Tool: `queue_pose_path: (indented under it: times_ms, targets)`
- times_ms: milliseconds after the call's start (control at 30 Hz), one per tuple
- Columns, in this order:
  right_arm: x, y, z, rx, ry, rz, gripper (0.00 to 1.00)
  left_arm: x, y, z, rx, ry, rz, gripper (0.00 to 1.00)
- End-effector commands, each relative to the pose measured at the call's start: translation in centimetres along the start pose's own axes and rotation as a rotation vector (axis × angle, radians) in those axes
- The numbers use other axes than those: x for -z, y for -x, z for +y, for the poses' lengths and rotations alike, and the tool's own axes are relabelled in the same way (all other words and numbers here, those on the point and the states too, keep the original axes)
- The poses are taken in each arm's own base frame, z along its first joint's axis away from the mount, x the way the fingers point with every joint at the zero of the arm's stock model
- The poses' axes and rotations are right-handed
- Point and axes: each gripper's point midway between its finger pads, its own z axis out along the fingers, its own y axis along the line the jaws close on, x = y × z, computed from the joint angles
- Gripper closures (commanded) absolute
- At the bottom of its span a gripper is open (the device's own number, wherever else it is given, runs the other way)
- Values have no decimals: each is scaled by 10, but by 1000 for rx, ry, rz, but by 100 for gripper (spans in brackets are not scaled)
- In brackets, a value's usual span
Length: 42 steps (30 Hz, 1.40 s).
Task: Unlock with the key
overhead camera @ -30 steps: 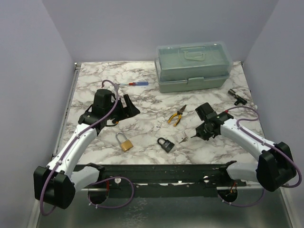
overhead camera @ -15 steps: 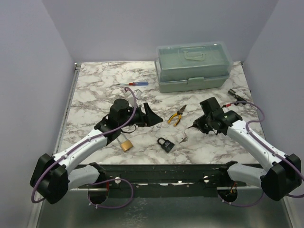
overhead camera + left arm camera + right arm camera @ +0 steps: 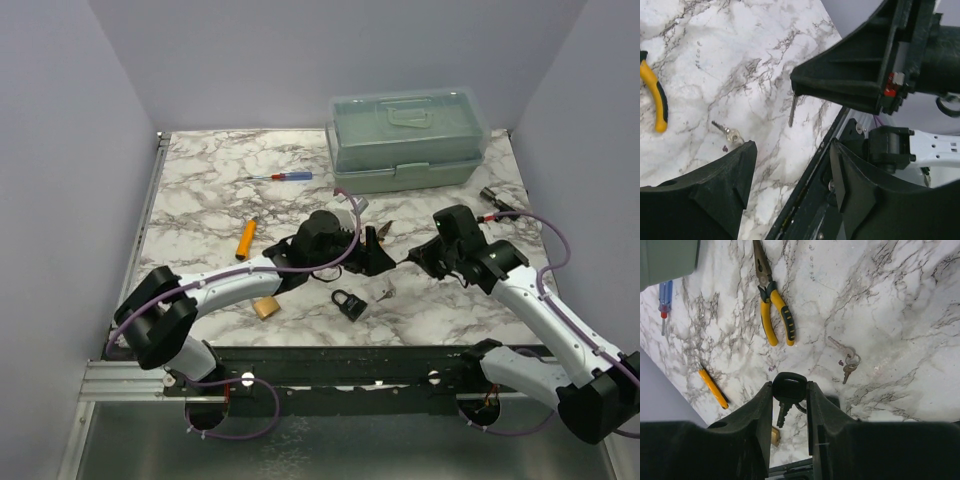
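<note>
The silver key bunch (image 3: 385,293) lies flat on the marble just right of the black padlock (image 3: 349,303); it also shows in the right wrist view (image 3: 845,360) and the left wrist view (image 3: 730,134). My right gripper (image 3: 790,390) is shut on a black-headed key (image 3: 789,386) whose blade points left, above the table right of the bunch (image 3: 412,258). That blade also shows in the left wrist view (image 3: 792,111). My left gripper (image 3: 792,185) is open and empty, reaching to the table's centre (image 3: 375,258) above the padlock. A brass padlock (image 3: 265,307) is partly hidden by the left arm.
Yellow-handled pliers (image 3: 775,315) lie behind the key bunch, mostly hidden under my left gripper in the top view. An orange tool (image 3: 246,238) lies left of centre, and a red-and-blue screwdriver (image 3: 285,177) farther back. A green toolbox (image 3: 408,140) stands at the back.
My left arm has swung right from the left side to the table's centre, uncovering the orange tool. My right gripper, key in it, has shifted slightly back.
</note>
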Motion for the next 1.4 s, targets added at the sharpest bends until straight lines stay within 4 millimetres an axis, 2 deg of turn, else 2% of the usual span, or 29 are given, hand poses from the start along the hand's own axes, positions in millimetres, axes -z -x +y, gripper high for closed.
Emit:
queue_pose_path:
  times_ms: [0, 333, 433, 767, 867, 1000, 1033, 1200, 1233, 1300, 1367]
  targets:
    - [12, 1, 5, 6, 39, 12, 100, -23, 17, -10, -63, -19, -57, 35]
    - [18, 0, 5, 8, 62, 19, 100, -44, 13, -14, -69, -48, -31, 47]
    - [19, 0, 6, 10, 68, 21, 100, -47, 12, -17, -70, -60, -27, 53]
    - [22, 2, 8, 13, 81, 18, 100, -50, 5, -17, -69, -76, 0, 61]
    - [23, 1, 8, 12, 87, 21, 100, -51, 5, -17, -65, -81, 3, 71]
    - [23, 0, 9, 11, 91, 26, 100, -53, 3, -22, -68, -107, 21, 96]
    - [23, 0, 10, 11, 95, 27, 100, -53, 2, -23, -68, -111, 25, 100]
    - [28, 2, 15, 11, 133, 18, 99, -50, 5, -26, -70, -121, 20, 100]
    - [29, 3, 16, 15, 141, 15, 93, -49, 7, -28, -75, -123, 14, 100]
    - [32, 6, 19, 28, 165, 1, 64, -43, 10, -30, -90, -120, -2, 100]
    - [38, 9, 23, 53, 198, -13, 41, -37, 15, -30, -114, -109, -26, 100]
